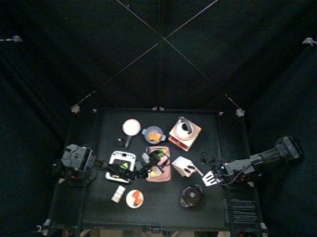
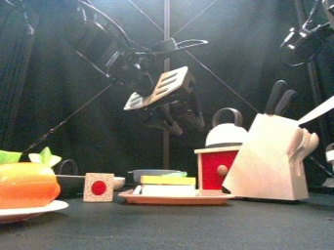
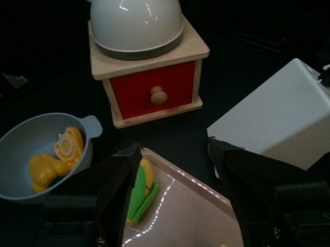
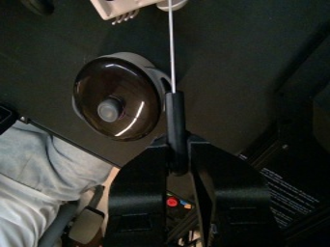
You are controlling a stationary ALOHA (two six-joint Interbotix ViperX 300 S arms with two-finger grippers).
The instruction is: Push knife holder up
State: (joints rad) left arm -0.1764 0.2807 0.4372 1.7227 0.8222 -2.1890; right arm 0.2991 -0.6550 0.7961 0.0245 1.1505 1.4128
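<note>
The knife holder (image 1: 183,165) is a small white wedge block right of the table's middle. It stands upright in the front view (image 2: 268,156) with dark handles sticking out of its top. My right gripper (image 1: 220,174) hovers just right of it, shut on a thin knife (image 4: 173,106) with a black handle; the narrow white blade points toward the holder (image 4: 129,8). The same gripper (image 4: 175,137) shows its jaws pressed on the handle. My left gripper (image 3: 175,201) stands open over the pinkish tray (image 3: 194,207), with the holder (image 3: 277,111) ahead of it and apart.
A white kettle on a wooden box with a red drawer stands beside the holder. A blue bowl (image 3: 52,154) holds yellow food pieces. A dark round pan (image 4: 116,96) lies near the front right. Beyond the table edge pale cloth (image 4: 33,183) shows. A slotted plate sits on my left gripper.
</note>
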